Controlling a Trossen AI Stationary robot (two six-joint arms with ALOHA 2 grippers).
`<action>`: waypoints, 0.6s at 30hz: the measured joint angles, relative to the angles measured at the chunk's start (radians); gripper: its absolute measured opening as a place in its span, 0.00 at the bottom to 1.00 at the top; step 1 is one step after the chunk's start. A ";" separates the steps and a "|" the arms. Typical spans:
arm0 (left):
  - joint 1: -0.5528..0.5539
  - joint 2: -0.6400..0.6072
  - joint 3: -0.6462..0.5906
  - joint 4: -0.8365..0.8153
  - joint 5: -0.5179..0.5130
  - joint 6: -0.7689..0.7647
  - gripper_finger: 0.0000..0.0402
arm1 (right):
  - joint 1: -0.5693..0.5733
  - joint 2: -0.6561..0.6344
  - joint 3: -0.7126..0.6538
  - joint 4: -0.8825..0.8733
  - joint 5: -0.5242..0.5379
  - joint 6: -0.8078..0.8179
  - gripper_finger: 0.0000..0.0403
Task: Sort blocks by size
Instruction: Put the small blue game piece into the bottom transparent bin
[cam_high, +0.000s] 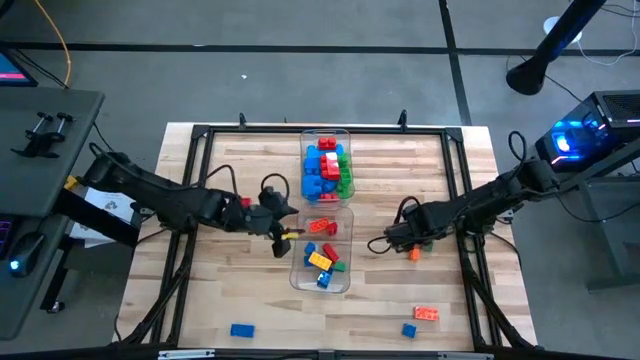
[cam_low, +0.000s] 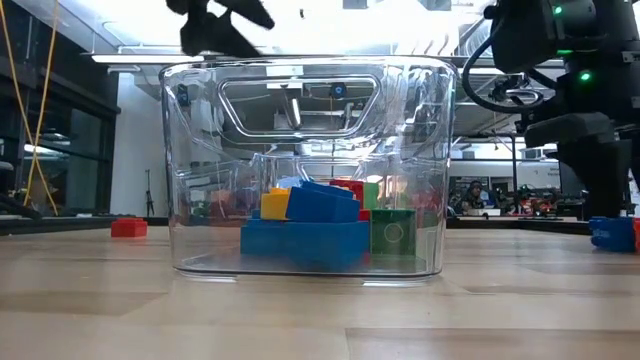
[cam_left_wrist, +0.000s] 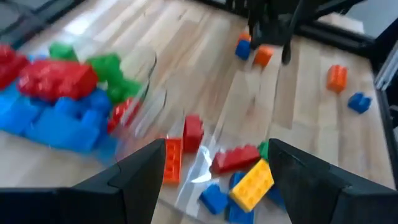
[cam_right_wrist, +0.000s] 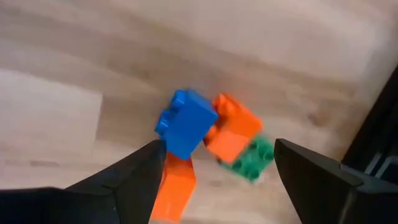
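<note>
The blocks lie in several places: two clear bins (cam_high: 303, 190) stand end to end in the middle of the table (cam_high: 230, 300), their long sides running from far to near. The far bin holds a heap of bigger blocks (cam_high: 327, 167), blue, red and green; the near bin holds smaller blocks (cam_high: 321, 253), yellow, blue and red, pointing every way. The left gripper (cam_high: 284, 236) is at the left edge of the near bin, its fingers wide apart and empty. The right gripper (cam_high: 385, 243) is right of the near bin, fingers also wide, holding nothing. Its wrist view best shows what lies before it: a tilted blue block (cam_right_wrist: 186, 123) leaning on orange blocks (cam_right_wrist: 233, 127), with a green block (cam_right_wrist: 255, 158) just beside them. From above this cluster is mostly hidden under the arm. Loose blocks rest near the front edge: a blue one (cam_high: 241, 330) at the left, an orange one (cam_high: 426, 314) and a small blue one (cam_high: 409, 330) at the right. The low view looks through the near bin, which blocks the far one.
</note>
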 joint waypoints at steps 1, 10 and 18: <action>-0.002 -0.001 -0.018 0.000 -0.003 -0.018 0.66 | -0.003 0.000 0.000 0.000 0.017 -0.008 0.74; -0.013 -0.001 -0.135 -0.003 -0.007 -0.164 0.66 | -0.064 0.001 -0.020 0.162 0.100 -0.136 0.74; -0.032 -0.001 -0.154 0.002 0.004 -0.195 0.66 | -0.085 0.001 -0.022 0.145 0.107 -0.190 0.74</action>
